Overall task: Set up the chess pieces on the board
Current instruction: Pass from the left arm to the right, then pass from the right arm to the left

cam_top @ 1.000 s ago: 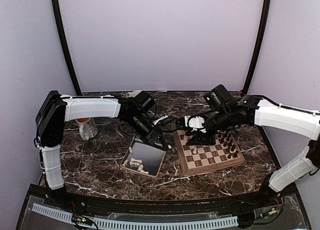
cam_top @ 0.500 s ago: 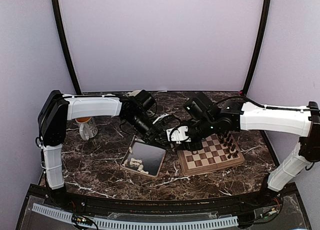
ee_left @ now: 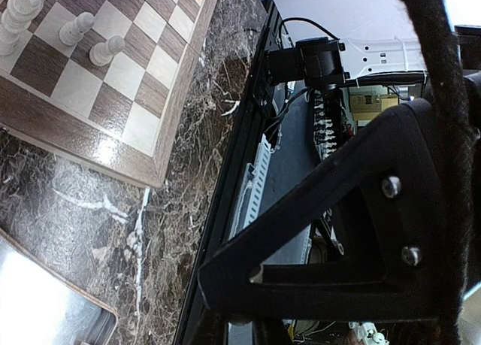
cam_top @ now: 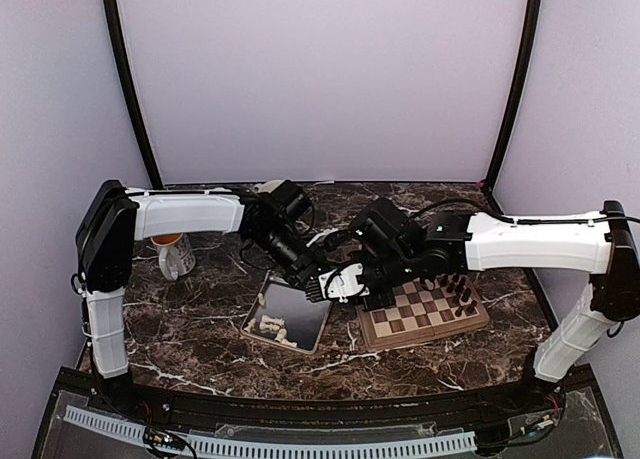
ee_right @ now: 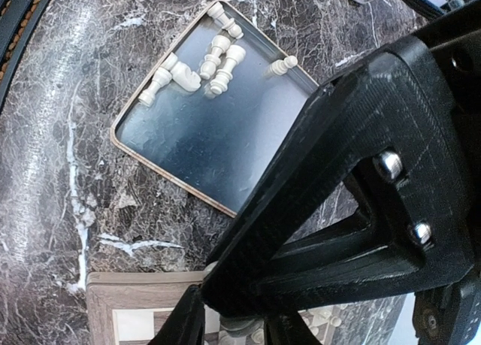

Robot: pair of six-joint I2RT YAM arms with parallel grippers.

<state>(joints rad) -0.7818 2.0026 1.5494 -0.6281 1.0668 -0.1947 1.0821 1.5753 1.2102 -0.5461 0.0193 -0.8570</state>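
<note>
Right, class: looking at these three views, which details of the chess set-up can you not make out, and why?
- Top view: left pincer and right pincer overlap, hiding anything held.
- Top view: chess pieces in the tray are too small to name.
- Left wrist view: the board is cut off by frame edges.
- Right wrist view: the pincer's own finger covers most of the board.

Evenly, softly lit from above, without hard shadows. Sharp overhead, though dim across the dark table (cam_top: pixel 200 349). At left wrist: blown white on tray (ee_left: pixel 30 315), sheen on board (ee_left: pixel 113 146), blurred near cable (ee_left: pixel 432 134).
</note>
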